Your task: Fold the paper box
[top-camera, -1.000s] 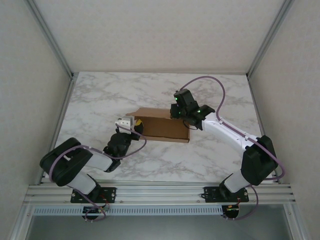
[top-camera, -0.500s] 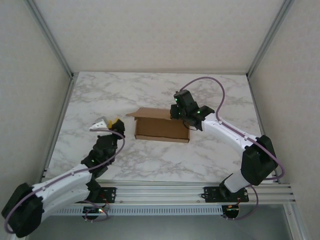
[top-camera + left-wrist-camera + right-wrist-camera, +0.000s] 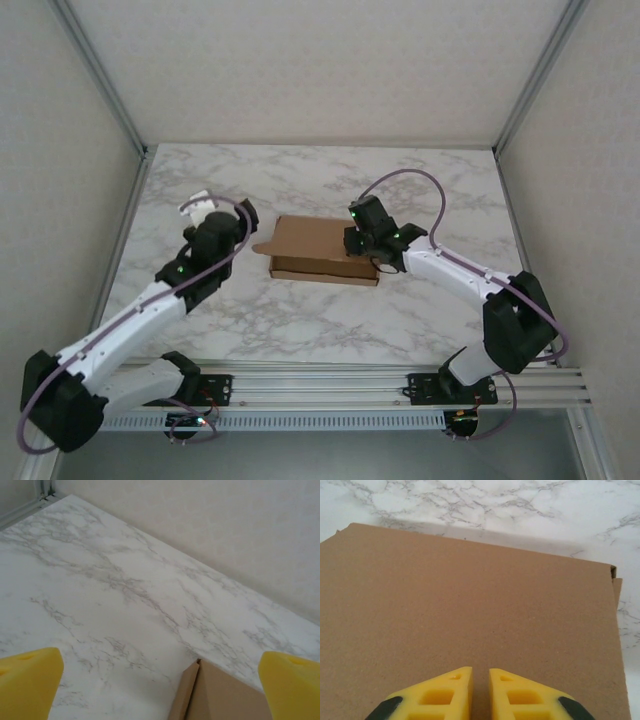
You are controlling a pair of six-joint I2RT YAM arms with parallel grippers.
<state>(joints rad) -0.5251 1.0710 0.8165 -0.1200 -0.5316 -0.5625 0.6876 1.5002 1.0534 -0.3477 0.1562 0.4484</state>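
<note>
starting at your left in the top view, the left arm (image 3: 130, 325) runs from its base up toward one o'clock, and the left gripper (image 3: 203, 210) sits over bare marble table (image 3: 300, 180) near its nine o'clock edge, at about ten o'clock from the paper box (image 3: 325, 252) and apart from it; its wrist camera shows you the two yellow fingers (image 3: 30, 680) spread wide at the bottom corners of the picture, nothing between them but marble, with a brown corner of the paper box (image 3: 220, 695) poking in at about five o'clock, one thin edge standing up off the surface. moving on to the middle, the box lies close to the centre of the table, long side running nine to three, its flat brown top panel (image 3: 330, 238) only partly lowered over the body, the front wall (image 3: 325, 272) showing along the six o'clock side and a small tab (image 3: 262, 246) jutting from the nine o'clock end. further right, the right gripper (image 3: 355, 243) comes down on the box's three o'clock end from the right arm (image 3: 460, 272), which comes in from five o'clock, a purple cable (image 3: 420, 178) arching above it. from the right wrist you see that claw's yellow fingers (image 3: 445, 690) drawn nearly together with just a thin slit between them, gripping nothing, tips aimed at the plain top panel (image 3: 470, 595); you cannot tell whether they actually touch it. the far edge of the panel runs along twelve o'clock with marble beyond, and a second cardboard layer peeks out at the two o'clock corner
</note>
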